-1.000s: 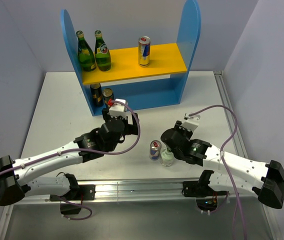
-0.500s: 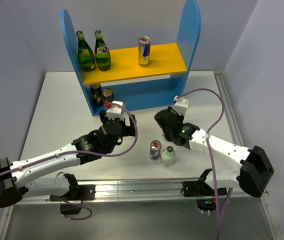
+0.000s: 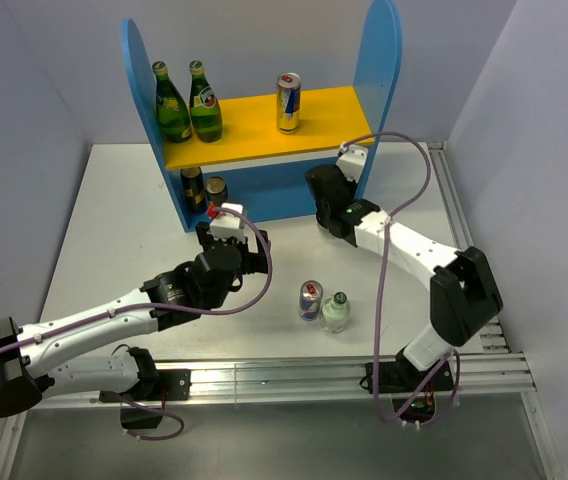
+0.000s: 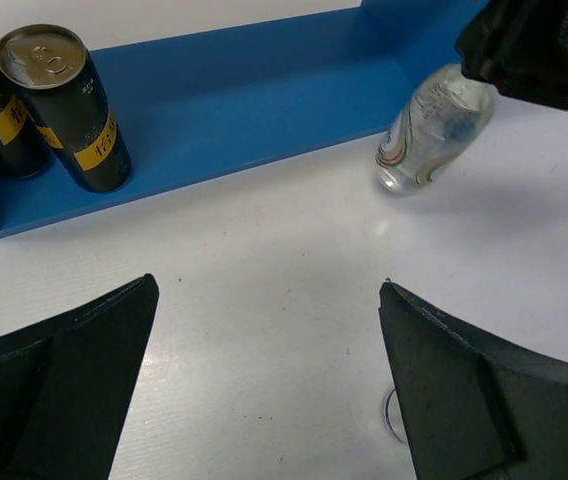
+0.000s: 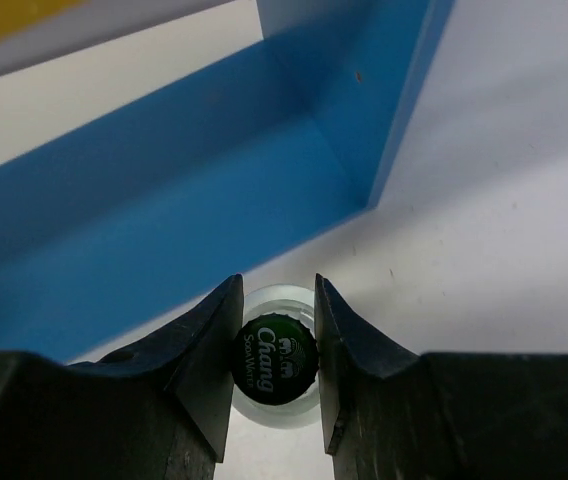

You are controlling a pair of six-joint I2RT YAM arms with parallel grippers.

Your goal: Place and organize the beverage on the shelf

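Right gripper (image 5: 275,320) has swung up from mid-table to the shelf (image 3: 379,70), jaws clamped on the cap (image 5: 274,362) of a clear bottle (image 4: 432,130); it seems tilted, base just before the right end of the lower board (image 4: 264,90). Left gripper (image 4: 264,380) gapes empty, farther off

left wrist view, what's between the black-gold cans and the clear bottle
Only bare blue shelf floor separates the black-gold cans and bottle, per left wrist view.
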